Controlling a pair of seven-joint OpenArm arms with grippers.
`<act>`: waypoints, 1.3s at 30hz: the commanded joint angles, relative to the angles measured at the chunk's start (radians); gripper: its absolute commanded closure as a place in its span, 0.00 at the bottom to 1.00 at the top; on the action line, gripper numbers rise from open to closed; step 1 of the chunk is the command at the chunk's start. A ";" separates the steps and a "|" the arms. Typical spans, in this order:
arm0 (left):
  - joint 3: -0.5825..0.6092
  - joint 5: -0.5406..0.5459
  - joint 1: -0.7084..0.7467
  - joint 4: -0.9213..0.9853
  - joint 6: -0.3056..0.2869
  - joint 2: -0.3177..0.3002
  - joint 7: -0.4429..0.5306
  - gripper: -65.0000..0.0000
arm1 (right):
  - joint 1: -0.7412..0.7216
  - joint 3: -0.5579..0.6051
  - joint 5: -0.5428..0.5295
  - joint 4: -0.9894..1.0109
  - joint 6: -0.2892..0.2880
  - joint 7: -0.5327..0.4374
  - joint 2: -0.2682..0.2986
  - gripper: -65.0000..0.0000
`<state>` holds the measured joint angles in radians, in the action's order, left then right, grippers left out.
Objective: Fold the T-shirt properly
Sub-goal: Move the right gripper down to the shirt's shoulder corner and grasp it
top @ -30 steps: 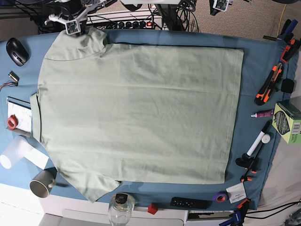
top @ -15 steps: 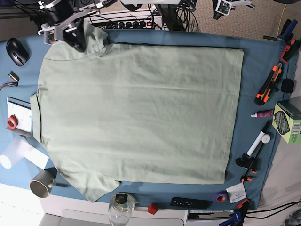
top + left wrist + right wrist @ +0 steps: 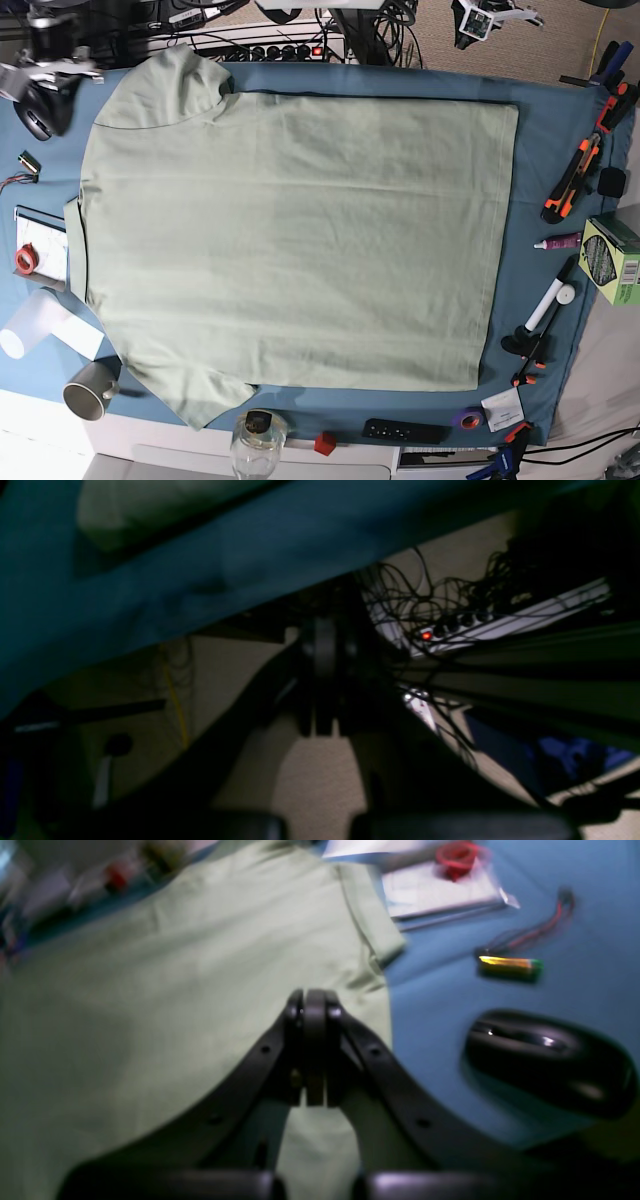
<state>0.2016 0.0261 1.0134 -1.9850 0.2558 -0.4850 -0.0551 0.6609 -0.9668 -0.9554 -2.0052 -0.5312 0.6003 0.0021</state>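
Observation:
The pale green T-shirt [image 3: 290, 240] lies spread flat on the blue table cloth [image 3: 545, 220], sleeves at the upper left and lower left. In the right wrist view the T-shirt [image 3: 165, 990] fills the left and its collar edge shows near the top. My right gripper [image 3: 312, 1007] is shut and holds nothing, hovering over the shirt's edge beside a black mouse [image 3: 545, 1060]. In the base view the right gripper [image 3: 48, 92] is at the far upper left. My left gripper [image 3: 325, 630] is shut and empty beyond the table's far edge; in the base view the left gripper [image 3: 480, 22] is at the top.
A small yellow-green cell with wires [image 3: 510, 965] and a red tape roll [image 3: 457, 855] lie left of the shirt. A mug [image 3: 90, 388], jar [image 3: 258, 440] and remote [image 3: 405, 432] line the near edge. Cutters [image 3: 575, 180], a marker [image 3: 550, 298] and a green box [image 3: 612, 258] sit right.
My right arm has swung left, from above the upper sleeve to over the mouse at the table's corner. The left arm shifted slightly right. The shirt has not moved.

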 commanded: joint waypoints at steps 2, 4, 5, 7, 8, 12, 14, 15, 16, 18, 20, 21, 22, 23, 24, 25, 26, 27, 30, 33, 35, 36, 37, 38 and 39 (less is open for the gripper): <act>-0.002 -0.008 0.014 -0.015 0.005 -0.006 0.018 1.00 | -0.002 -0.043 -0.118 0.061 -0.020 0.040 0.011 1.00; -0.002 -0.008 0.013 -0.015 0.005 -0.006 0.018 1.00 | 0.002 -0.055 -0.247 0.132 -0.063 0.110 0.017 1.00; -0.002 -0.008 0.011 -0.014 0.005 -0.006 0.018 1.00 | 0.004 -0.055 -0.317 0.163 -0.087 0.152 0.018 1.00; -0.002 -0.008 0.009 -0.014 0.005 -0.006 0.017 1.00 | 0.005 -0.055 -0.449 0.213 -0.129 0.242 0.021 1.00; -0.002 -0.008 0.008 -0.012 0.005 -0.006 0.017 1.00 | 0.005 -0.055 -0.502 0.235 -0.149 0.278 0.024 1.00; -0.002 -0.008 0.008 -0.010 0.005 -0.005 0.010 1.00 | 0.016 -0.055 -0.528 0.262 -0.161 0.315 0.026 1.00; -0.002 -0.008 0.008 -0.010 0.005 -0.005 0.010 1.00 | 0.027 -0.055 -0.528 0.261 -0.161 0.298 0.026 1.00; -0.002 -0.008 0.008 -0.010 0.006 -0.006 0.010 1.00 | 0.032 -0.055 -0.515 0.261 -0.161 0.288 0.026 1.00; -0.002 -0.008 0.008 -0.010 0.006 -0.006 0.010 1.00 | 0.034 -0.055 -0.492 0.261 -0.161 0.279 0.026 1.00; -0.002 -0.008 0.008 -0.010 0.006 -0.005 0.004 1.00 | 0.038 -0.055 -0.462 0.261 -0.161 0.261 0.026 1.00; -0.002 -0.008 0.003 -0.010 0.005 -0.006 -0.014 1.00 | 0.038 -0.055 -0.428 0.259 -0.161 0.241 0.026 0.79; -0.002 -0.008 0.000 -0.010 0.005 -0.005 -0.028 1.00 | 0.038 -0.055 -0.406 0.260 -0.161 0.225 0.026 0.69; -0.002 -0.008 -0.004 -0.010 0.005 -0.005 -0.039 1.00 | 0.038 -0.055 -0.379 0.260 -0.161 0.202 0.026 0.63; -0.002 -0.008 -0.008 -0.010 0.003 -0.005 -0.045 1.00 | 0.038 -0.055 -0.350 0.260 -0.161 0.179 0.026 0.62; -0.002 -0.008 -0.009 -0.010 0.002 -0.005 -0.053 1.00 | 0.037 -0.055 -0.329 0.259 -0.161 0.162 0.026 0.62; -0.002 -0.008 -0.013 -0.010 -0.002 -0.005 -0.061 1.00 | 0.037 -0.055 -0.321 0.259 -0.161 0.158 0.026 0.62; -0.002 -0.009 -0.014 -0.010 -0.006 -0.005 -0.068 1.00 | 0.037 -0.055 -0.319 0.259 -0.161 0.159 0.026 0.62; -0.002 -0.008 -0.017 -0.010 -0.013 -0.005 -0.074 1.00 | 0.037 -0.055 -0.319 0.259 -0.161 0.163 0.026 0.62; -0.002 -0.008 -0.019 -0.010 -0.046 -0.005 -0.088 1.00 | 0.030 -0.055 -0.315 0.260 -0.156 0.202 0.026 0.62; -0.002 -0.008 -0.019 -0.010 -0.084 -0.005 -0.088 1.00 | 0.000 -0.055 -0.251 0.261 -0.088 0.207 0.026 0.62; -0.002 -0.008 -0.019 -0.010 -0.097 -0.005 -0.088 1.00 | -0.026 -0.055 -0.209 0.270 -0.080 0.200 0.026 0.62; -0.002 -0.008 -0.019 -0.010 -0.097 -0.005 -0.088 1.00 | -0.038 -0.055 -0.198 0.275 -0.077 0.200 0.027 0.62; -0.002 -0.008 -0.019 -0.010 -0.097 -0.005 -0.089 1.00 | -0.048 -0.055 -0.191 0.284 -0.076 0.200 0.029 0.62; -0.002 -0.008 -0.019 -0.010 -0.096 -0.005 -0.089 1.00 | -0.056 -0.055 -0.187 0.292 -0.076 0.200 0.031 0.62; -0.002 -0.008 -0.019 -0.010 -0.096 -0.005 -0.094 1.00 | -0.062 -0.055 -0.186 0.302 -0.076 0.200 0.033 0.62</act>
<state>0.2016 0.0257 0.9802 -1.9831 0.1600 -0.4850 -0.1631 0.5896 -1.0126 -1.1248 -1.6913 -0.5991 0.8223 0.0177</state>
